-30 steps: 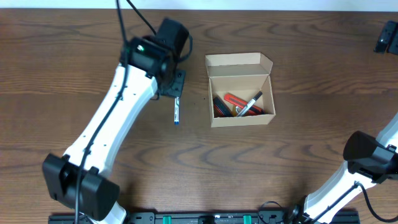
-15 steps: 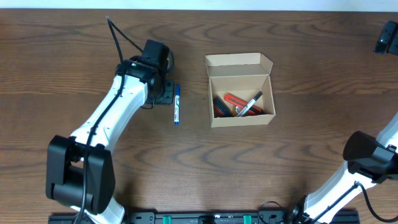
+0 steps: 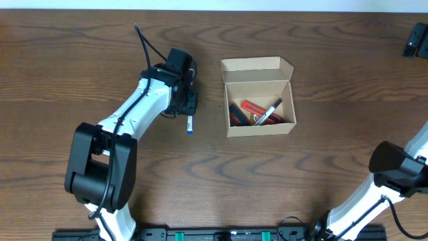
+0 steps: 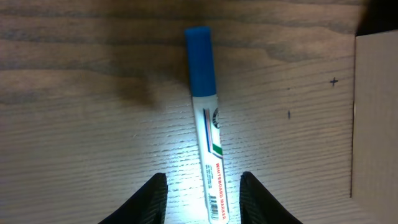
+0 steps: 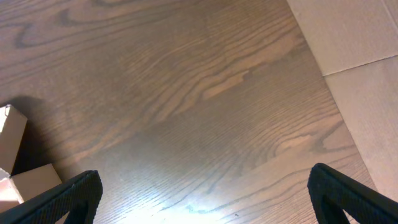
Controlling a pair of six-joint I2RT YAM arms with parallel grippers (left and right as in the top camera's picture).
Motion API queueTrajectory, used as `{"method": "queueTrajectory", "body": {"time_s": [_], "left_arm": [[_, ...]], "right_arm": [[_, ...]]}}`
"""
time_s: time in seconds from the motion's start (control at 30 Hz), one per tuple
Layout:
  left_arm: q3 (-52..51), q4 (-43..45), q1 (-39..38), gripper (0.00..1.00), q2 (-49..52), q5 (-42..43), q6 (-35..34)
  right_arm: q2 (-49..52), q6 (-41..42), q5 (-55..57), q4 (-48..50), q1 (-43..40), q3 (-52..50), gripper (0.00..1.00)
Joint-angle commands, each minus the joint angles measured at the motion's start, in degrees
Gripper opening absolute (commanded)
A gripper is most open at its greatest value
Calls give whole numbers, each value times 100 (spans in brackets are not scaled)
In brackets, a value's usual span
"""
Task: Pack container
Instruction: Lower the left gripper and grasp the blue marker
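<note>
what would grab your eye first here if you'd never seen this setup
The open cardboard container in the middle of the table, flap back, with a marker and red items lying inside. Just to its left a blue-capped whiteboard marker lies on the wood, with the left tool open over it, a finger on either side of its barrel.

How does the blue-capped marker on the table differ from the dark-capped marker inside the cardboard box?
The blue-capped marker lies on the table; the dark-capped marker lies inside the cardboard box, on red items. The blue-capped marker runs roughly parallel to the box's side wall; the dark-capped marker lies diagonally. The open left hand straddles the blue-capped marker; no hand is near the dark-capped marker. Both have white barrels.
</note>
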Motion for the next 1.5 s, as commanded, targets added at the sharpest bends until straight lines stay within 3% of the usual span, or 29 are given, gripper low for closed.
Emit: {"method": "queueTrajectory", "body": {"time_s": [0.0, 1.33, 1.4, 1.47], "left_arm": [[-24, 46, -7, 37, 4, 94, 17], [-26, 105, -188, 36, 1056, -61, -85], [-26, 81, -188, 30, 1093, -63, -83], [-26, 59, -188, 12, 1099, -83, -83]], "right_arm": [[-90, 81, -22, -7, -20, 79, 99], [-90, 81, -22, -9, -20, 79, 99], [-90, 81, -22, -9, -20, 79, 99], [-90, 81, -22, -9, -20, 79, 99]]}}
